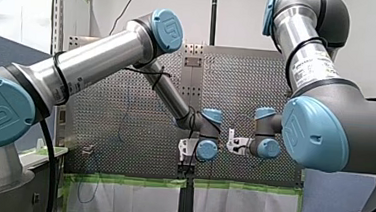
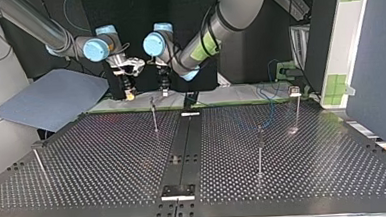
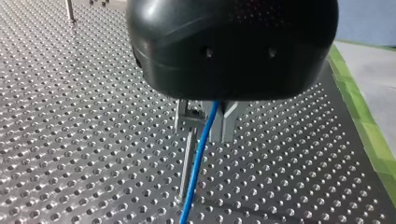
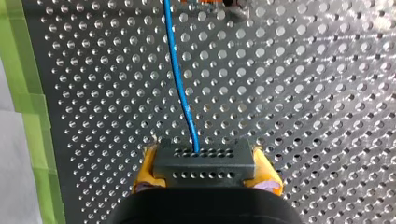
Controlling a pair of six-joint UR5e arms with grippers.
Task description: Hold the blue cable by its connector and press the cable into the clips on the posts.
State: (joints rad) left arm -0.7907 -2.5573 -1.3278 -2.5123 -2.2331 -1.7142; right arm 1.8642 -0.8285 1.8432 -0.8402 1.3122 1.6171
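While my right gripper (image 4: pixel 205 169) pinches the connector (image 4: pixel 204 163) between yellow pads (image 4: pixel 145 170), blue cable (image 4: pixel 180 79) leaving at twelve o'clock, my left gripper (image 3: pixel 219 119), grip not tellable, holds the cable just beside a post clip (image 3: pixel 186 114) at its nine o'clock: first clipping in hand, I judge; next, press sideways into it.

You see a thin blue cable (image 4: pixel 180 79) leaving the top of a dark grey hole-dotted connector block (image 4: pixel 203 161), which is clamped in the right gripper (image 4: pixel 204 171). Further along, the cable passes just beside a thin upright metal post (image 3: pixel 188 158).
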